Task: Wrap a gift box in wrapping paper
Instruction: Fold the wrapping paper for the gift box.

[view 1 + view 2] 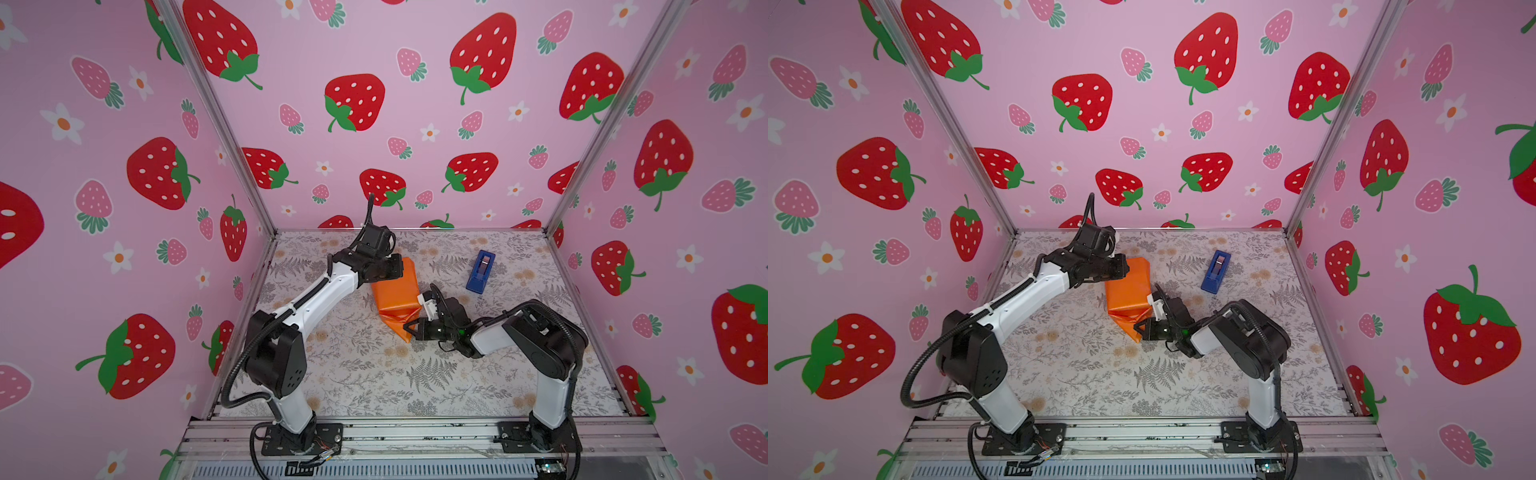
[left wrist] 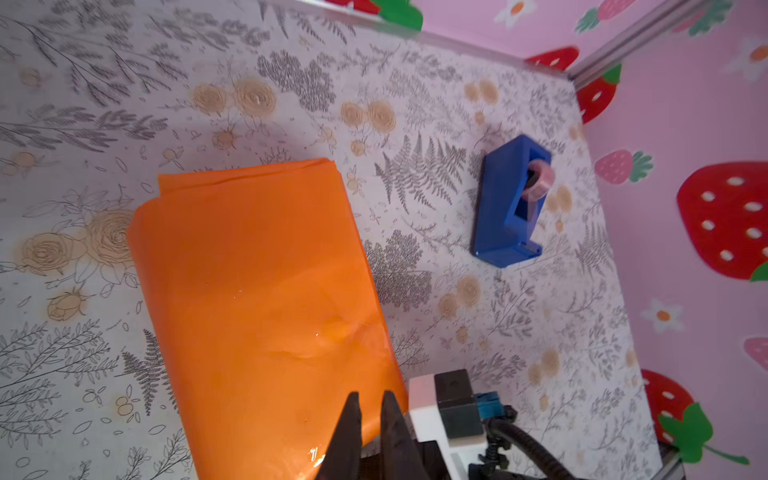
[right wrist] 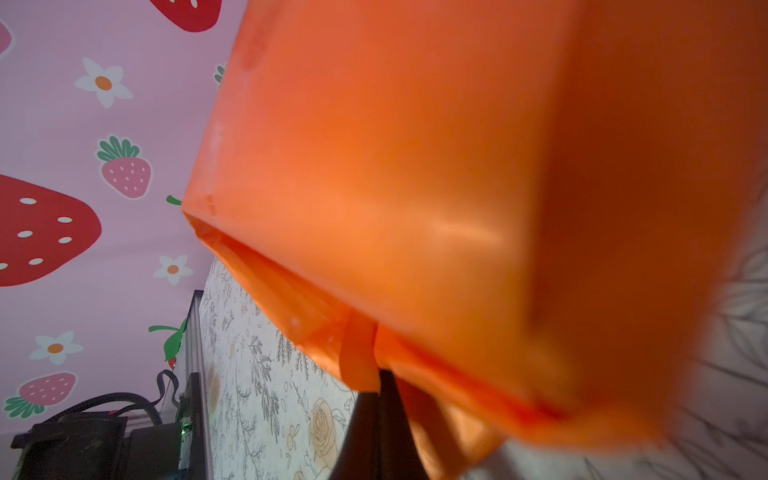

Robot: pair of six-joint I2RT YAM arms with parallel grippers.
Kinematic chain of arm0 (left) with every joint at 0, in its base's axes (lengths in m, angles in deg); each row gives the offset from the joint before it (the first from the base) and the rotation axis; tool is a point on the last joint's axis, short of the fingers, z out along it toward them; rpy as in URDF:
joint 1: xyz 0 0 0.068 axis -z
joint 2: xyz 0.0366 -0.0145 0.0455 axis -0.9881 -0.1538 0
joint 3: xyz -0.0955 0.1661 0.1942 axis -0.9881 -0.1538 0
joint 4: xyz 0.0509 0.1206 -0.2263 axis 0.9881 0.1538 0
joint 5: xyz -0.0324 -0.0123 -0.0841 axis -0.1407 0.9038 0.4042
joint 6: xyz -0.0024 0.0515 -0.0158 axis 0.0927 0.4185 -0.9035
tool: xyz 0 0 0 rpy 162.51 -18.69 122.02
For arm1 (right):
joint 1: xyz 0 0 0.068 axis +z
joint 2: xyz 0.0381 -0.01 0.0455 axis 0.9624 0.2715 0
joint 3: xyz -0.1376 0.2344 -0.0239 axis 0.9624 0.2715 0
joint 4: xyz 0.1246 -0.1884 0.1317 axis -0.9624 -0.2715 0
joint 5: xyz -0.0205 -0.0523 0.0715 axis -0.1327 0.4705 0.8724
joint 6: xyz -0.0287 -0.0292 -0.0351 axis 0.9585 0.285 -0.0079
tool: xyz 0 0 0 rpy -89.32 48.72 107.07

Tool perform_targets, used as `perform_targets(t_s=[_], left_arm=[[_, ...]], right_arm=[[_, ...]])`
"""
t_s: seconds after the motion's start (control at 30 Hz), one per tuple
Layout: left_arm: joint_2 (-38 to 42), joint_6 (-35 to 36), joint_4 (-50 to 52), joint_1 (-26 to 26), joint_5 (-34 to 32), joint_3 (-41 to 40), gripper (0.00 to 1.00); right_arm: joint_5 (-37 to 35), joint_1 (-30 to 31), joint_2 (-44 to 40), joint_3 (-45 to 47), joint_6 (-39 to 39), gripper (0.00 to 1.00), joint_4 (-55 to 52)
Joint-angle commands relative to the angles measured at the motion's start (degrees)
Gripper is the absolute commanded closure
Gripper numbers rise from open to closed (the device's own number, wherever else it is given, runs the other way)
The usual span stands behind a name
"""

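Note:
The glossy orange wrapping paper (image 1: 395, 293) (image 1: 1127, 291) lies folded into a long bundle in the middle of the floral table. The gift box is hidden inside it. My left gripper (image 1: 388, 272) hovers over the bundle's far end. In the left wrist view its fingers (image 2: 353, 415) stand a narrow slit apart above the paper (image 2: 257, 291), with nothing between them. My right gripper (image 1: 409, 326) (image 1: 1139, 326) is at the crumpled near end. In the right wrist view it (image 3: 376, 380) is shut, with a small fold of the paper (image 3: 415, 166) coming out of its tips.
A blue tape dispenser (image 1: 481, 272) (image 1: 1215, 272) (image 2: 511, 203) stands at the back right, apart from the bundle. Strawberry-print walls close the table (image 1: 374, 374) on three sides. The right arm's wrist camera block (image 2: 449, 407) sits close beside the left fingers.

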Motion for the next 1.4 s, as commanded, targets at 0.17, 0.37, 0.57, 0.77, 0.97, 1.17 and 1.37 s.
perform_targets(t_s=[0.17, 0.37, 0.57, 0.77, 0.97, 1.17, 1.37], left_arm=[[-8.47, 8.75, 14.43, -0.85, 5.08, 5.98, 0.93], [-11.12, 10.81, 16.46, -0.85, 5.0, 6.25, 0.93], [-14.17, 12.75, 20.32, -0.85, 3.46, 8.07, 0.98], [-15.27, 13.8, 21.63, -0.82, 2.46, 8.89, 0.99], [-15.52, 14.38, 21.93, -0.78, 2.66, 9.07, 0.98], [-13.6, 15.64, 21.3, -0.55, 1.64, 8.67, 0.87], [-7.83, 23.3, 19.98, 2.18, -1.93, 9.5, 0.69]], right_arm=[[-2.94, -0.28, -2.83, 1.72, 0.6, 1.0, -0.89], [-2.62, -1.84, -2.3, 0.6, 1.77, 1.0, -2.2], [-0.25, -4.05, -0.85, -2.59, 4.34, 1.0, -3.9], [1.14, -5.7, 0.83, -5.75, 5.64, 1.0, -5.0], [2.81, -6.34, 3.86, -9.76, 6.47, 1.0, -5.7], [2.93, -6.51, 4.57, -11.62, 7.03, 1.0, -7.1], [2.94, -6.48, 3.85, -11.17, 6.98, 1.0, -7.64]])
